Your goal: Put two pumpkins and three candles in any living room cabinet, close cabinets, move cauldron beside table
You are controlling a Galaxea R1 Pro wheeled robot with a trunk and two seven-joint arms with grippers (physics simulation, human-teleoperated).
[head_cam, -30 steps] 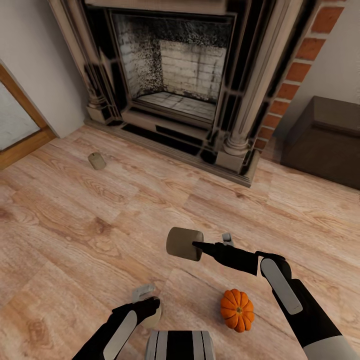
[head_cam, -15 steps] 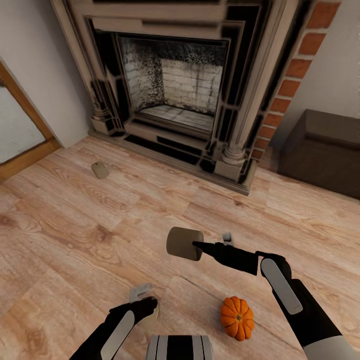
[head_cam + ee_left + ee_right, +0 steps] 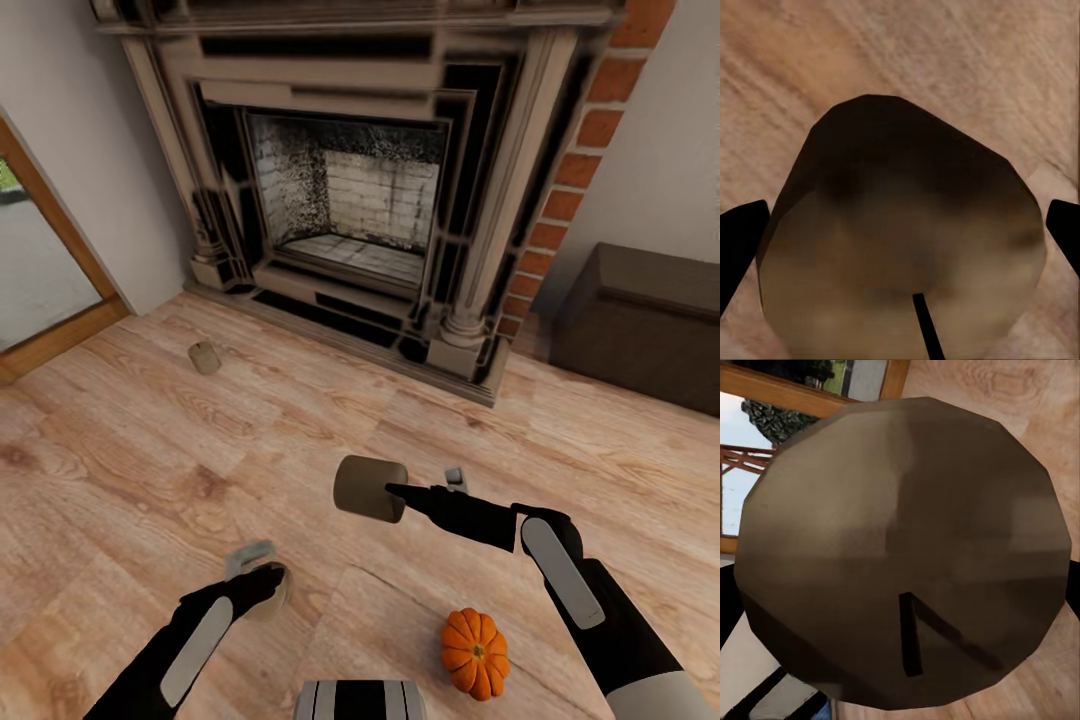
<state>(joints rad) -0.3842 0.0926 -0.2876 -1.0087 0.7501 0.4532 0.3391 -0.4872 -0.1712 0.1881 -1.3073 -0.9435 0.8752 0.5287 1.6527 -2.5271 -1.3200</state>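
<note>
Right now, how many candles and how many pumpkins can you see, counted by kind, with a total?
Candles: 3, one in the right pincer at, one in the left pincer at, one on the floor at.
Pumpkins: 1, on the floor.
Total: 4.

The floor (image 3: 150, 440) is pale wood plank, grain running across. Three things lie on it — a fireplace (image 3: 370, 200) whose stone base stands at the far side, a candle (image 3: 204, 357) lying well out from the fireplace's left column, and a pumpkin (image 3: 475, 652) far nearer the camera, off toward the fireplace's right. A dark cabinet (image 3: 640, 325) stands on the planks just right of the fireplace's brick edge.
</note>
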